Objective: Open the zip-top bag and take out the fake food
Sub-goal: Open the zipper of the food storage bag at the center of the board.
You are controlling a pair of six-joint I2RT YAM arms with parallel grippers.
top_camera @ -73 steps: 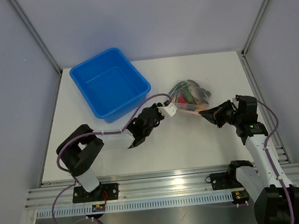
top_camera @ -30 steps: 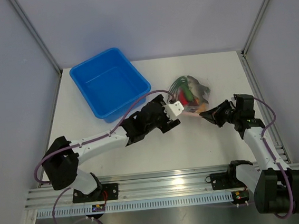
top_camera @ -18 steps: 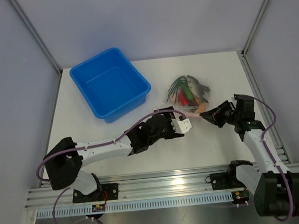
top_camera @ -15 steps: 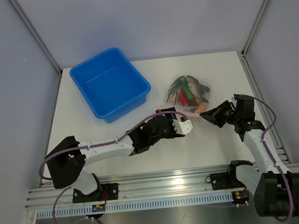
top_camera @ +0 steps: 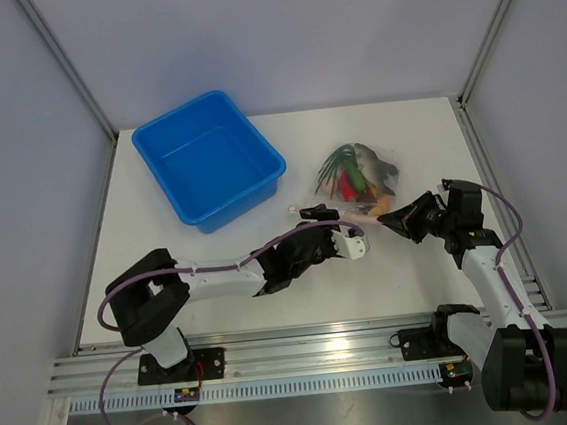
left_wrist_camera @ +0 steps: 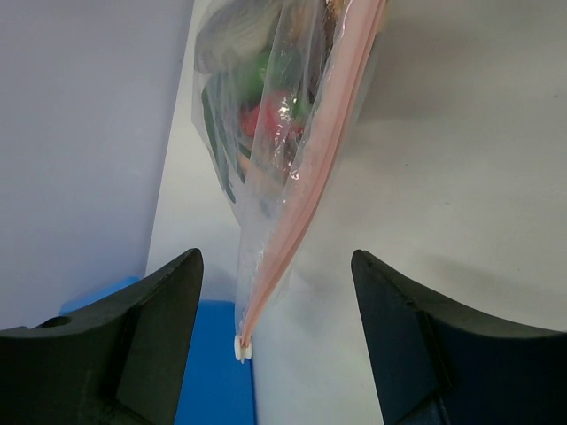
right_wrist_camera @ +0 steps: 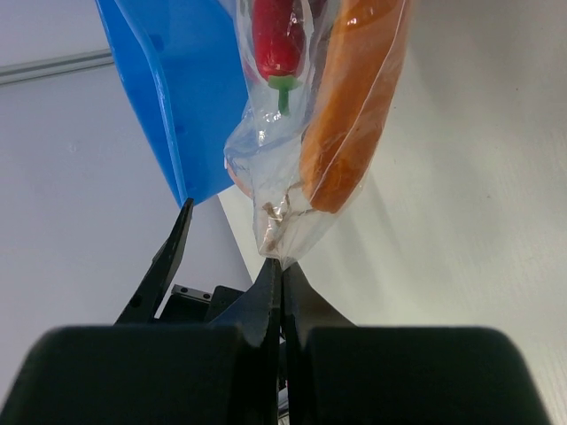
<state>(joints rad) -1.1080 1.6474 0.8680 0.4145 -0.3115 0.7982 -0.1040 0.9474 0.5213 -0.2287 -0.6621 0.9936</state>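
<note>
Blue rectangular plastic tub [top_camera: 209,171] sits at the back left of the white table [top_camera: 170,284], well apart from both grippers.

The left arm is folded at the elbow near its base. Its forearm stretches low across the table toward the right, wrist near table centre. Left gripper [top_camera: 356,236] points at the near edge of the clear crinkly plastic zip-top bag [top_camera: 360,170]. In the left wrist view the fingers [left_wrist_camera: 146,350] stand apart on either side of the pinkish-red zip strip [left_wrist_camera: 306,190]; no contact with it is visible.

The bag lies right of centre, zip edge toward the arms. The fake food [top_camera: 353,181], small plastic toy pieces, is all inside it: green, red, orange and grey-brown bits. The right wrist view shows a red chili [right_wrist_camera: 276,40] and a long orange piece [right_wrist_camera: 354,115] behind the plastic.

The right arm rises from its base at the near right and bends at the wrist. Right gripper [top_camera: 387,220] points left, its jaws pressed together on the bag's near right corner [right_wrist_camera: 276,230].
</note>
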